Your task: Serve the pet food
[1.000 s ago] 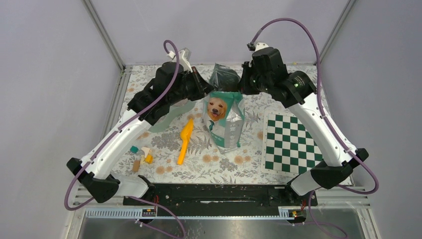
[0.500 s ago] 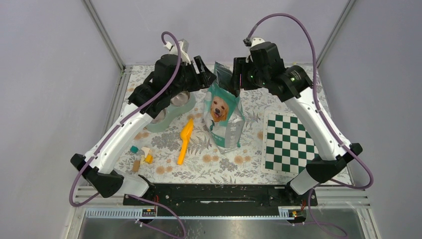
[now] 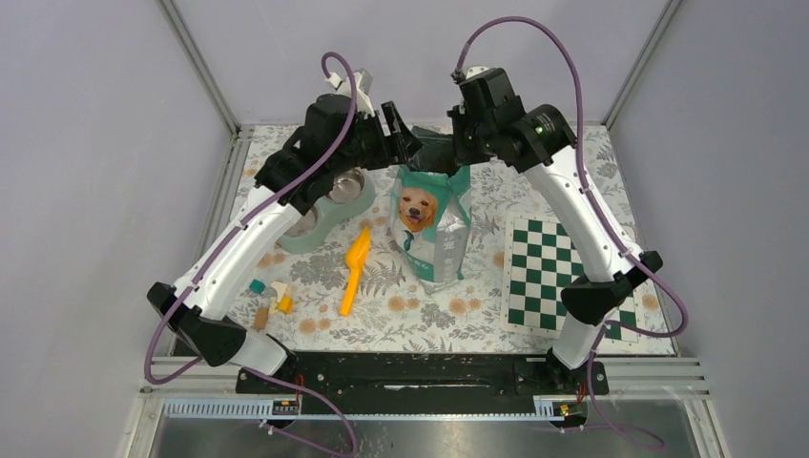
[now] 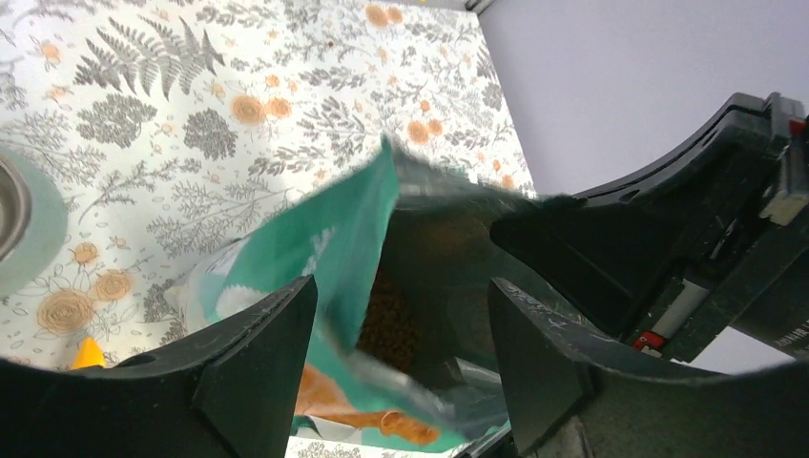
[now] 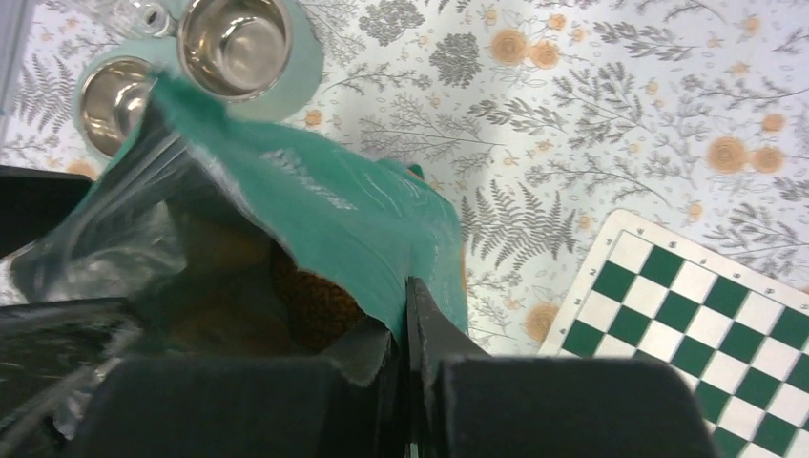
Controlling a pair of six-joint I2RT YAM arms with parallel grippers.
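A green pet food bag (image 3: pixel 431 224) with a dog's face stands upright mid-table, its top open. The pet food (image 5: pixel 310 296) shows as brown kibble inside the mouth, also seen in the left wrist view (image 4: pixel 391 320). My right gripper (image 5: pixel 405 286) is shut on the bag's green rim (image 5: pixel 334 200) at the top right of the mouth (image 3: pixel 458 143). At the top left of the bag (image 3: pixel 401 138), my left gripper (image 4: pixel 401 286) is open, its fingers on either side of the bag's left lip (image 4: pixel 343 229) without pinching it.
A pale green feeder (image 3: pixel 315 234) with two steel bowls (image 5: pixel 234 38) lies left of the bag. An orange scoop (image 3: pixel 355 269) lies in front of it. Small wooden blocks (image 3: pixel 272 301) sit near the front left. A green chessboard (image 3: pixel 558 277) lies to the right.
Both grippers let go of the bag's top and opened. The right one has since shut on the right rim; the left stays open over the left lip. Both wrists stayed at about the same height.
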